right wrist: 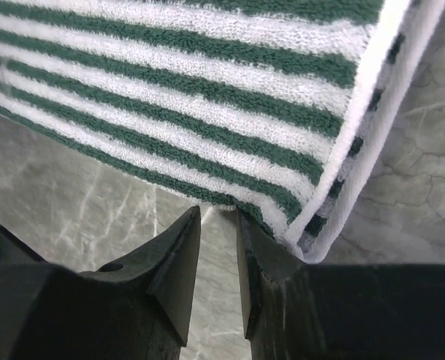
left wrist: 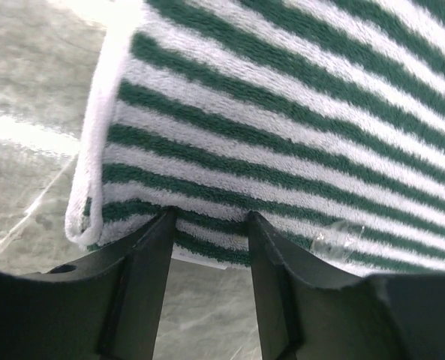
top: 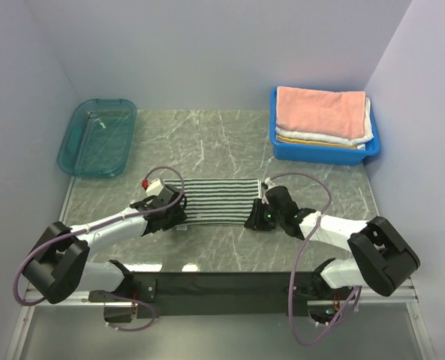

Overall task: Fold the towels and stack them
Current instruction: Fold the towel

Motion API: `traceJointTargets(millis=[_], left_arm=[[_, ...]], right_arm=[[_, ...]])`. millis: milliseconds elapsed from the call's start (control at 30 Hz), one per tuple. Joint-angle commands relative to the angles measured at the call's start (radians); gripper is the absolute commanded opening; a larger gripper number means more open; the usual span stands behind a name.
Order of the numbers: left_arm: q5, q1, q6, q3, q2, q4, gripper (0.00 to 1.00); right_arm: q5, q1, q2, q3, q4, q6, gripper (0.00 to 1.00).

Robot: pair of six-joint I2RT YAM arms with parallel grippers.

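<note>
Striped towel (top: 220,199) lies flat on grey marble table (top: 207,142), pale walls (top: 207,52) around; blue bin (top: 323,152) behind-right of it, teal tray (top: 97,139) behind-left. Left gripper (left wrist: 207,217) half-wide, right gripper (right wrist: 218,214) narrow, tips at its near corners.

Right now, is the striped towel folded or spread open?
Folded, at least once: the striped towel lies as a narrow band, and the right wrist view shows two layers at its hemmed end.

My left arm (top: 109,223) reaches in low from the lower left, and my left gripper (left wrist: 211,217) sits near centre frame with its jaws well parted. My right arm (top: 331,229) mirrors it from the lower right. My right gripper (right wrist: 218,214) shows only a thin slit between its fingers.
</note>
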Motion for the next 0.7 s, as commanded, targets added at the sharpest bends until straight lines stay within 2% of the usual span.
traceJointTargets(millis=[0,200,400,533,667], left_arm=[[-0.101,0.005,-0.076,-0.043,-0.003,-0.094,0.50],[-0.077,0.019,-0.100,-0.063,-0.078,-0.105,0.52],[-0.017,0.017,-0.054,0.011,-0.166,-0.120,0.69],[-0.046,0.019,-0.035,0.086,-0.218,-0.174,0.70],[-0.092,0.040,-0.012,0.115,-0.220,-0.199,0.66]], right_arm=[[0.041,-0.036,-0.041,-0.054,0.038,0.056,0.34],[-0.005,-0.171,-0.162,-0.114,0.044,0.044,0.34],[-0.071,-0.175,-0.246,-0.042,0.003,0.021,0.35],[-0.125,-0.174,-0.280,-0.003,0.024,0.027,0.35],[-0.186,-0.168,-0.245,0.004,0.084,0.056,0.35]])
